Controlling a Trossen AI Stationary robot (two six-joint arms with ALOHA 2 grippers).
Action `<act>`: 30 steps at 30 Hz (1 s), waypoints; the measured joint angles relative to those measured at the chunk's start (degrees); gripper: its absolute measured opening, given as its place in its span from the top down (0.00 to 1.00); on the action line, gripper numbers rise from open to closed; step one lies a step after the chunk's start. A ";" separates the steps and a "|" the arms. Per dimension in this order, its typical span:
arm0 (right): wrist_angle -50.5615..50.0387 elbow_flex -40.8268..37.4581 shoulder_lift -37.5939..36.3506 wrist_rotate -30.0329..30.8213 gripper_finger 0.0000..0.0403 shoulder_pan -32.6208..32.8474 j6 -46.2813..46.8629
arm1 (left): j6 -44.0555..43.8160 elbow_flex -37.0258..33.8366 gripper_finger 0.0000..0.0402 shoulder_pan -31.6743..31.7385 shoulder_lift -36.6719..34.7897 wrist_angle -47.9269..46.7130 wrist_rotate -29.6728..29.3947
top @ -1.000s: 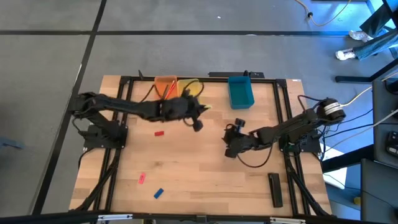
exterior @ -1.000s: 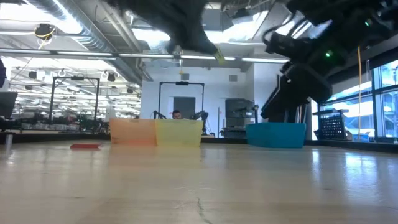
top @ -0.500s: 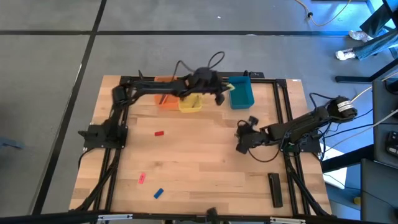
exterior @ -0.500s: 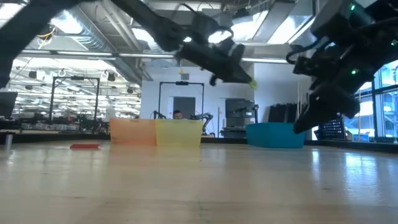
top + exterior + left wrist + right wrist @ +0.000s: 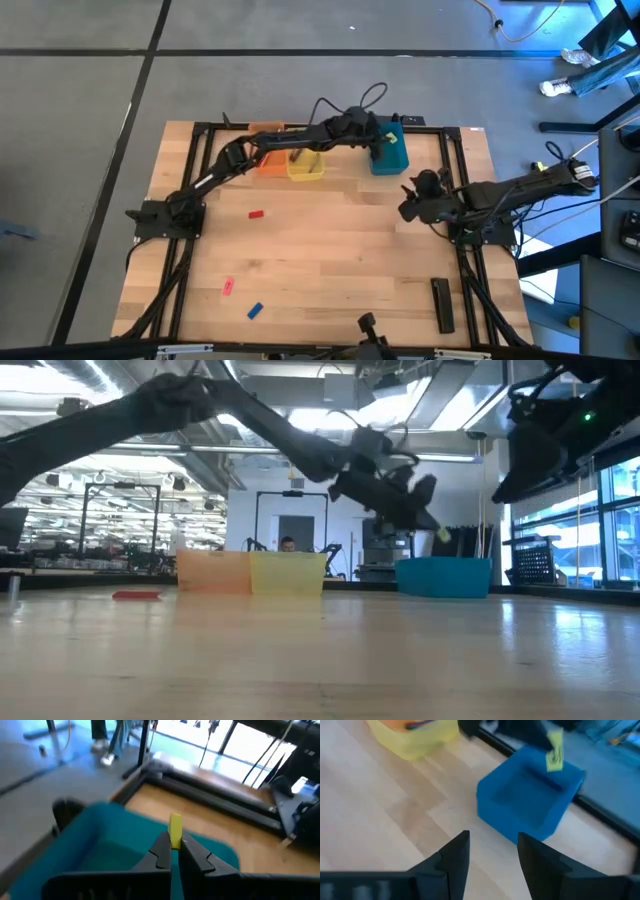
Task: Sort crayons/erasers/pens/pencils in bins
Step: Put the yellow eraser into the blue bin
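Note:
My left gripper point(image 5: 391, 141) is shut on a small yellow eraser point(image 5: 175, 831) and hangs above the teal-blue bin point(image 5: 388, 158). The eraser also shows in the low view point(image 5: 441, 536) and the right wrist view point(image 5: 554, 750), above the bin's open top. The orange bin point(image 5: 266, 162) and the yellow bin point(image 5: 306, 168) stand side by side left of the teal one, along the far edge. My right gripper point(image 5: 492, 851) is open and empty over the table's right part point(image 5: 407, 210), nearer than the teal bin. My left gripper pinches the yellow eraser's lower end point(image 5: 174, 843) between its two fingertips point(image 5: 162, 851). The rest of the eraser sticks out beyond the fingertips. The eraser is lifted clear, above the inside of the teal-blue bin.
A red eraser point(image 5: 257, 214) lies left of the table's middle. A pink-red eraser point(image 5: 228, 287) and a blue eraser point(image 5: 255, 311) lie near the front left. A long black bar point(image 5: 442, 304) lies at the front right. The yellow bin holds several things point(image 5: 422, 724).
My left gripper has swung from above the table's middle toward the far edge and the right, and now stands above the teal-blue bin with the yellow eraser still held. My right gripper has drawn back toward the table's right edge.

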 joint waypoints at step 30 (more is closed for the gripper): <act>12.71 -0.02 -2.93 6.25 0.59 -0.02 -5.55 | 5.89 4.93 0.79 -0.42 1.59 -9.95 3.16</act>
